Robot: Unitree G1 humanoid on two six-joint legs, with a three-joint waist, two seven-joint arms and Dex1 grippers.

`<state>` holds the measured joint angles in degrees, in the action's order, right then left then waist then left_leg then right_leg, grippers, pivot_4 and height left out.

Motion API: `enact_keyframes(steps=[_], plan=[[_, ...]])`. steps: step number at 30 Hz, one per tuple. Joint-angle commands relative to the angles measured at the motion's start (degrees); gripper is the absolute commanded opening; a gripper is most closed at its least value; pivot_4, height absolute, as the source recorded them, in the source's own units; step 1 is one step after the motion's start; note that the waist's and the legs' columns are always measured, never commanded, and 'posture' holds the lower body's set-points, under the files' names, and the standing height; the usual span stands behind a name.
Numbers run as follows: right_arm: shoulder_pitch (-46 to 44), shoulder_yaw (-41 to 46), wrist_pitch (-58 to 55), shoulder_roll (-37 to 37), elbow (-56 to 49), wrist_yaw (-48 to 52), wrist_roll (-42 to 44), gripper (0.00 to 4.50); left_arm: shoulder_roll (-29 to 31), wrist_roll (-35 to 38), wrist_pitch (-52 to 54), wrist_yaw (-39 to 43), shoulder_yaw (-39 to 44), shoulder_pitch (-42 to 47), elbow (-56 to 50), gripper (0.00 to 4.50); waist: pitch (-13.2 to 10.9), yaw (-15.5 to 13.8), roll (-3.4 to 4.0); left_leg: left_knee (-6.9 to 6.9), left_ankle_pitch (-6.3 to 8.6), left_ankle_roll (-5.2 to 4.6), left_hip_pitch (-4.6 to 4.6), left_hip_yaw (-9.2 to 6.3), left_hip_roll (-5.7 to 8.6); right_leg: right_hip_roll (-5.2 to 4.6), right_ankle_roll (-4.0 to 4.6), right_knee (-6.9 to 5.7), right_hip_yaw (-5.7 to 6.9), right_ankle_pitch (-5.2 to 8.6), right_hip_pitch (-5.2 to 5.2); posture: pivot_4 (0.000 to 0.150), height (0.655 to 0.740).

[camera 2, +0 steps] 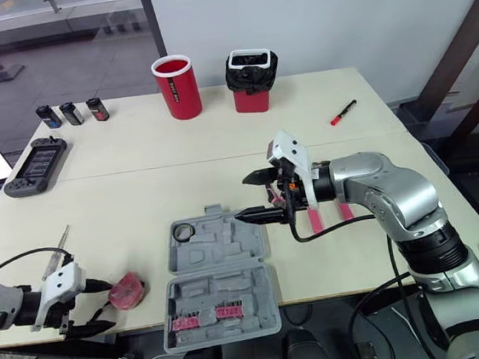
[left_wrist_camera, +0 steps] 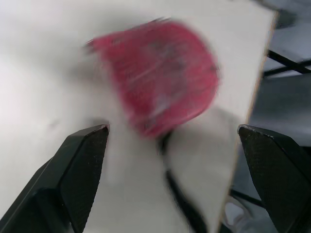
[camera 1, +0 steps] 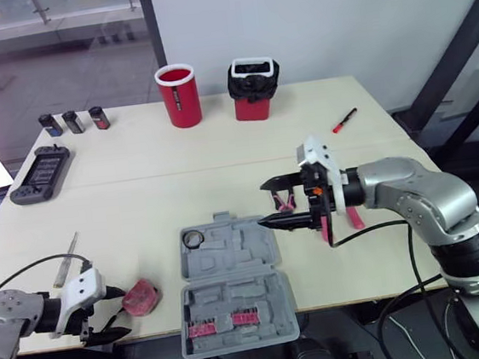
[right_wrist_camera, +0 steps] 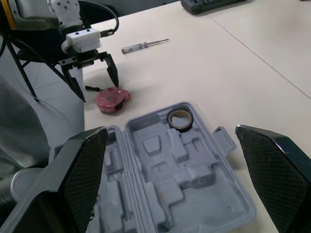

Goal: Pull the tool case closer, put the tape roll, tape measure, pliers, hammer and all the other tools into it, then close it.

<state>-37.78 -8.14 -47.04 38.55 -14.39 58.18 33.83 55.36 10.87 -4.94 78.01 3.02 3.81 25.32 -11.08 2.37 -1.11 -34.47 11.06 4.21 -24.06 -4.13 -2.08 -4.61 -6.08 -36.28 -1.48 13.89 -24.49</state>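
Note:
The grey tool case (camera 1: 234, 293) lies open near the table's front edge, with the tape roll (camera 1: 193, 237) in a far-left recess. To its left, by the edge, sits the red tape measure (camera 1: 141, 298). My left gripper (camera 1: 116, 322) is open just left of it, and the tape measure (left_wrist_camera: 160, 77) is ahead of the fingers, untouched. My right gripper (camera 1: 269, 202) hovers open over the case's far right corner, holding nothing. Pink-handled pliers (camera 1: 354, 218) lie on the table beneath that arm, partly hidden. A screwdriver (camera 1: 65, 259) lies at the front left.
At the back stand a red cup (camera 1: 178, 96) and a red-and-black holder (camera 1: 254, 89). A red marker (camera 1: 344, 120) lies at the back right. A dark controller (camera 1: 40, 175) and three small dark canisters (camera 1: 73, 121) sit at the far left.

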Motion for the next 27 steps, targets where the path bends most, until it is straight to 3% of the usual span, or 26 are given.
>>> enact_keyframes(steps=[1,6,9,12,17,22,27], plan=[[-0.8,0.8,0.9,-0.3,-1.1,0.2,0.2,4.50,2.3,4.0,2.3,0.7,5.1,-1.0,-1.2,4.45,0.0,0.0,-0.01,0.00,0.00,0.00,-0.01,0.00,0.00,0.00,0.00,0.01,0.00,0.00,0.00,0.150,0.7400],[-0.6,1.0,0.6,-0.1,-1.5,0.4,0.6,4.50,3.6,7.1,-2.2,4.7,8.6,0.0,-2.1,4.45,0.0,0.0,0.00,0.00,0.00,0.00,0.00,0.00,0.00,0.00,0.02,0.01,0.00,0.01,-0.01,0.150,0.7400],[-0.4,1.0,0.5,-0.3,-1.8,0.3,0.7,4.50,4.4,4.3,-11.3,9.0,5.5,4.6,-1.5,4.45,0.0,-0.3,-0.01,0.00,0.00,0.00,-0.01,0.00,0.00,-0.01,0.02,0.02,0.00,0.01,0.00,0.150,0.7400],[0.0,1.3,0.1,-0.5,-2.5,-0.2,1.1,4.50,4.7,1.0,-19.8,13.9,-0.9,10.1,1.5,4.45,0.0,-0.5,0.00,-0.01,0.00,0.00,-0.01,0.01,0.01,-0.01,0.02,0.02,0.00,0.00,0.00,0.150,0.7400],[2.3,3.0,-1.7,0.6,-6.1,-1.1,2.9,4.50,6.9,-2.0,-33.7,14.5,-17.6,21.6,9.4,4.45,0.0,-0.4,-0.01,-0.01,0.00,0.00,-0.02,0.01,0.01,0.01,-0.10,0.02,0.00,-0.06,0.00,0.150,0.7400],[5.3,5.7,-4.0,1.6,-9.9,-3.8,4.6,4.50,4.5,-6.0,-45.2,14.5,-29.3,33.4,21.3,4.45,0.0,-0.2,-0.01,-0.23,0.01,-0.02,-0.13,-0.01,0.01,0.03,-0.19,-0.02,0.00,-0.11,0.00,0.150,0.7400],[7.8,7.9,-5.8,2.2,-12.8,-6.5,5.8,4.50,1.2,-10.6,-54.3,14.5,-37.2,39.8,30.6,4.45,0.0,-0.1,-0.02,-0.53,0.13,-0.22,-0.29,-0.01,0.01,0.04,-0.22,-0.05,0.00,-0.11,0.00,0.150,0.7400]])
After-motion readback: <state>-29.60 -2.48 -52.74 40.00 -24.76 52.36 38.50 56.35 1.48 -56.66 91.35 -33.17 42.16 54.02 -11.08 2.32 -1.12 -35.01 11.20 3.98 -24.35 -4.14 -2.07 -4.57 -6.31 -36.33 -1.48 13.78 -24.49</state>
